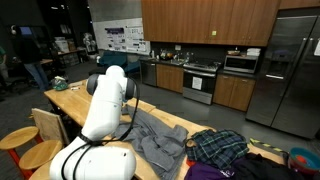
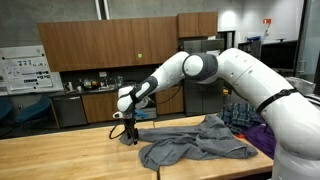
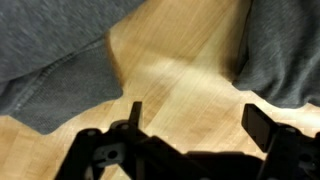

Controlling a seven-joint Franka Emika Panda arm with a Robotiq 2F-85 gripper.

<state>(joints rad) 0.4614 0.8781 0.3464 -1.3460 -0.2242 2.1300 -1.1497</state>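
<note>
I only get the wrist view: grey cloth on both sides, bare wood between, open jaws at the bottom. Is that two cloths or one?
Observer: It looks like one grey garment, lying crumpled along a wooden table.
Operator: Is anything else lying on that table?
Observer: Yes. A plaid cloth and a purple cloth are heaped at the garment's far end, away from the jaws.
</note>
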